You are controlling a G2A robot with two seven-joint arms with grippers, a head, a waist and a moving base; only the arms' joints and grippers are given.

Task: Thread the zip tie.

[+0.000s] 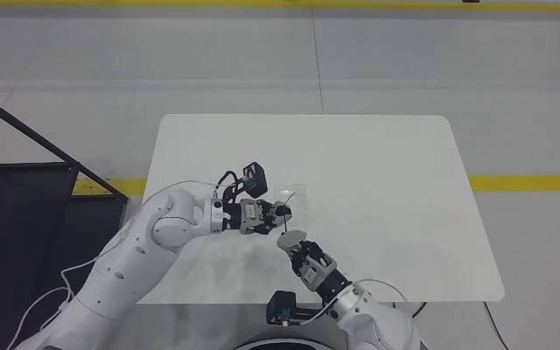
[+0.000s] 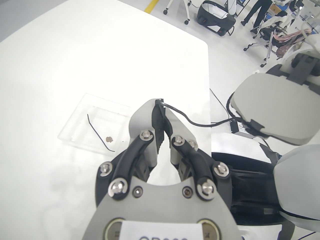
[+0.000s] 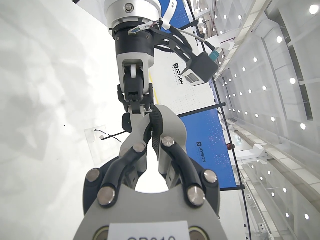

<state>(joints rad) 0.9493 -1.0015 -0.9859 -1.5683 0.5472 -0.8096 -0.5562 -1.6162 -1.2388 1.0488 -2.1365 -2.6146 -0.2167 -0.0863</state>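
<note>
Evidently left fingers pinch the zip tie, while right fingers are closed, hold unclear

- Saw a white surface with rounded corners, standing on a pale grey floor.
- Noted a yellow floor line showing at both sides of the surface, and a second one far beyond it.
- Found the left end effector over the near-left part of the surface, pointing toward the right one.
- Found the right end effector just beside it, nearer the front edge and angled up toward the left one.
- Made out a thin black zip tie running between the two tips.
- Spotted a clear tray lying flat on the surface, just beyond the left end effector.
</note>
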